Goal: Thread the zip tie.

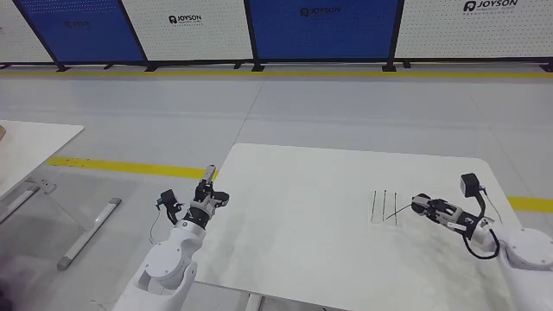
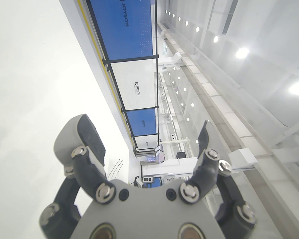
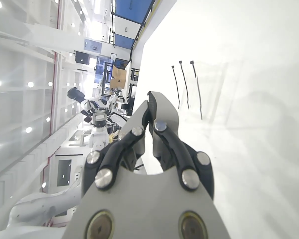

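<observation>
1. The left gripper is parked right at the left edge of the worktop. Its fingers are spread wide with nothing between them. It's probably kept open so a strap end can be taken once one is offered, but that's a guess.
2. Its pads are black and finely ribbed, rubber by the look of it. They're set in smooth pale-grey shells on black links with shiny round bolts, which should suit skinny stuff.
3. The worktop is plain matte white with rounded corners, so thin black parts are easily picked out against it.
4. Three zip ties are laid flat toward the right edge, about midway between the far and near edges and well apart from the left gripper. They're lined up side by side, not touching, with the small square heads all at the same end. That's likely so one can be lifted without the others being dragged along. The straps are thin and black, presumably plastic, and some bendiness is to be expected.
5. In the top view a thin dark line is seen slanting from the row to the right gripper. Whether that's a fourth tie being pinched can't be told.
6. That gripper is held just beside the ties on their right-edge side, fingers pressed together tip to tip. As far as can be judged, nothing has been threaded yet.
</observation>
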You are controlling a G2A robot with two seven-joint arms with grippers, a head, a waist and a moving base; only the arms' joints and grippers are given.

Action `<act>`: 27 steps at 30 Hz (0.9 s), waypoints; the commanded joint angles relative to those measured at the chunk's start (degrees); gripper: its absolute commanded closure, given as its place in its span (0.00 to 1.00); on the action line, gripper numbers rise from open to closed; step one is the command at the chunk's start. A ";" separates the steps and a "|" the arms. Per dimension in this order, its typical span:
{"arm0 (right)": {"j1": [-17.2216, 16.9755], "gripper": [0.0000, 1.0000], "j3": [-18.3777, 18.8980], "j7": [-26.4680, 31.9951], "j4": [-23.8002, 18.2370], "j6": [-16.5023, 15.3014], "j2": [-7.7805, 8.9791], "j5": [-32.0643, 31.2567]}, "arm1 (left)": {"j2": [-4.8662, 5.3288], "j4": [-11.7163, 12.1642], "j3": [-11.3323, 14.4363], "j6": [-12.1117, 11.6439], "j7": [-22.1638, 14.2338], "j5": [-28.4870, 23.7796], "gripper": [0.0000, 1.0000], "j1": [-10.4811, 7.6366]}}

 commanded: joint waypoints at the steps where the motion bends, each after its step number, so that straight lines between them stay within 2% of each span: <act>1: -1.33 1.00 -0.81 -1.92 -1.55 0.07 -0.21 -0.47 | 0.00 0.00 0.00 0.00 0.00 0.00 0.00 0.00; 4: -4.11 1.00 -0.77 -5.21 -4.06 -1.61 -0.56 2.54 | 0.00 0.00 0.00 0.00 0.00 0.00 0.00 0.00; 7: -9.07 1.00 -0.38 -11.32 -8.45 -4.90 -0.85 4.79 | 0.00 0.00 0.00 0.00 0.00 0.00 0.00 0.00; 11: -15.50 1.00 1.31 -19.17 -16.39 -4.90 -0.97 5.84 | 0.00 0.00 0.00 0.00 0.00 0.00 0.00 0.00; 16: -21.57 1.00 4.02 -26.80 -23.47 -4.90 -1.12 5.80 | 0.00 0.00 0.00 0.00 0.00 0.00 0.00 0.00; 18: -22.64 1.00 4.64 -27.13 -24.33 -4.90 -1.07 5.51 | 0.00 0.00 0.00 0.00 0.00 0.00 0.00 0.00; 27: -22.64 1.00 4.64 -27.13 -24.33 -4.90 -1.07 5.51 | 0.00 0.00 0.00 0.00 0.00 0.00 0.00 0.00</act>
